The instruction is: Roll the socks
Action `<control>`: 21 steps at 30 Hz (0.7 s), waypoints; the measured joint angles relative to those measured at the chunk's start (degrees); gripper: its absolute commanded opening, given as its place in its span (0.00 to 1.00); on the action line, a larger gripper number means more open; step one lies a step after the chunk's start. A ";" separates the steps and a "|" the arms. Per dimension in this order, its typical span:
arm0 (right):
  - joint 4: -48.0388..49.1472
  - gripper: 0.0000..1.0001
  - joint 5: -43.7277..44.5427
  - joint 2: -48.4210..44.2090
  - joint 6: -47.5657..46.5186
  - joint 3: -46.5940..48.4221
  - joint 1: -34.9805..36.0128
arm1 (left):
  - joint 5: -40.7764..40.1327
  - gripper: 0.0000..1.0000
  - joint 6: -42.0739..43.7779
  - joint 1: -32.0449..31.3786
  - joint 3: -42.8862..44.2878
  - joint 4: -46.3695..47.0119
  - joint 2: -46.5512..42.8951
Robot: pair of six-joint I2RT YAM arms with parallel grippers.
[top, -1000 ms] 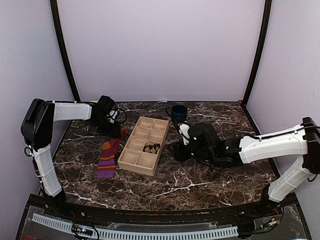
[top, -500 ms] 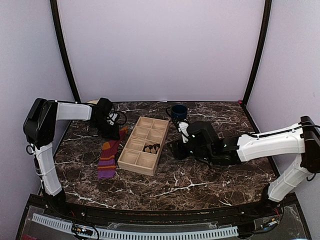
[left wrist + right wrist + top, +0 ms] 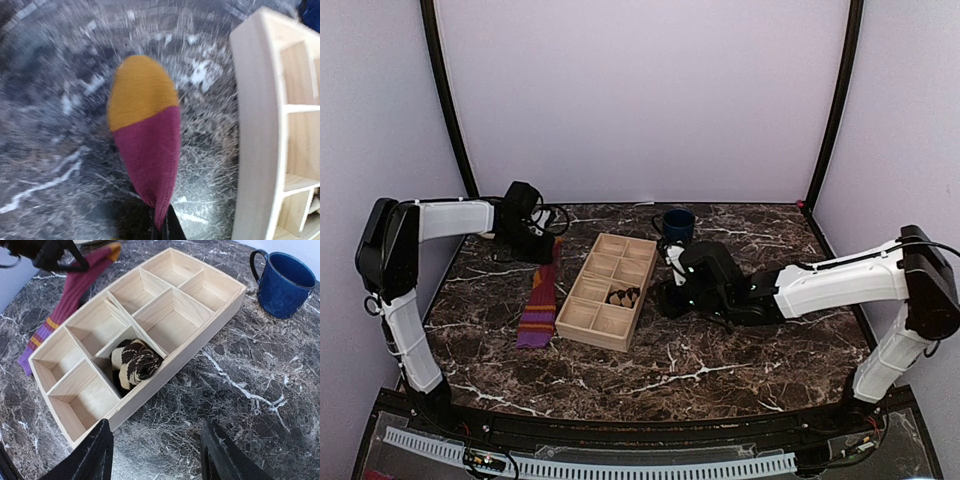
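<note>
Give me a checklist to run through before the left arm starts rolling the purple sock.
1. Left jaws shut on the purple sock: ok, pinched behind its orange toe.
2. Purple sock lying straight, not bunched: ok in the top view.
3. Purple sock apart from the wooden tray: ok, it lies on the table along the tray's left side.
4. Brown sock out of the way: ok, rolled up in one tray compartment.
5. Right jaws open and holding nothing: ok, they are near the tray's right side.
6. Blue mug away from the left arm: ok, it stands past the tray's far end.
</note>
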 measured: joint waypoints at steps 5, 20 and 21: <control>-1.81 0.56 -1.33 6.93 0.94 4.20 -0.39 | -1.92 0.00 0.15 0.02 1.62 -0.44 -8.50; -8.31 0.56 -7.98 18.14 4.26 12.63 -0.50 | -1.70 0.00 -0.39 -6.14 3.76 -2.25 -31.91; -8.57 0.56 -8.55 18.97 4.26 13.79 -0.46 | -1.20 0.00 -0.26 -7.10 3.87 -2.49 -32.50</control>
